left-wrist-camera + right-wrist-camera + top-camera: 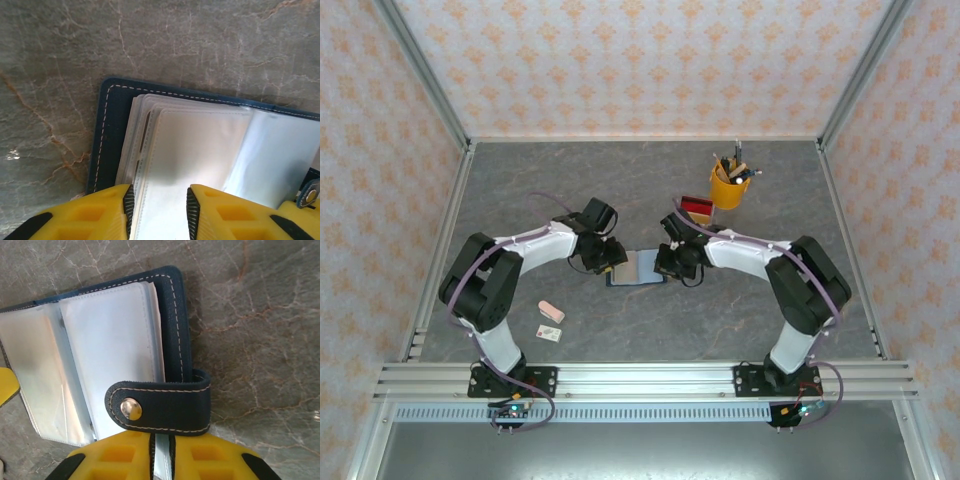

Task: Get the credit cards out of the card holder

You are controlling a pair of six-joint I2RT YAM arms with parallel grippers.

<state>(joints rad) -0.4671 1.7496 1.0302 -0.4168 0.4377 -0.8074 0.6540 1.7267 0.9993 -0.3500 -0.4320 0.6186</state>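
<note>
Lying open at the middle of the grey marbled tabletop (650, 190), the card holder (636, 268) sits between the two arms, dark navy cover down and cloudy plastic sleeves (195, 145) facing up. What the sleeves contain cannot be told.

Surrounding items:
- A yellow cup (728, 187) of pens stands toward the far right, well apart from the card holder.
- A clear tray with a red part (697, 208) lies just in front of the cup, near the right arm's wrist.
- A pink block (551, 311) and a small white card (549, 333) lie near the left arm's base; the card's marks are too small to read.

Pincer state:
- The left pincer (160, 192) stands over the left half of the card holder, jaws apart with a clear gap and the sleeve stack beneath it.
- The right pincer (162, 440) is slightly open over the right edge of the card holder, a thin pale strip visible between its pads.

A navy strap (160, 407) with white stitching and a metal snap (131, 408) lies across the sleeves just in front of the right fingers. No brand or lettering is legible.
</note>
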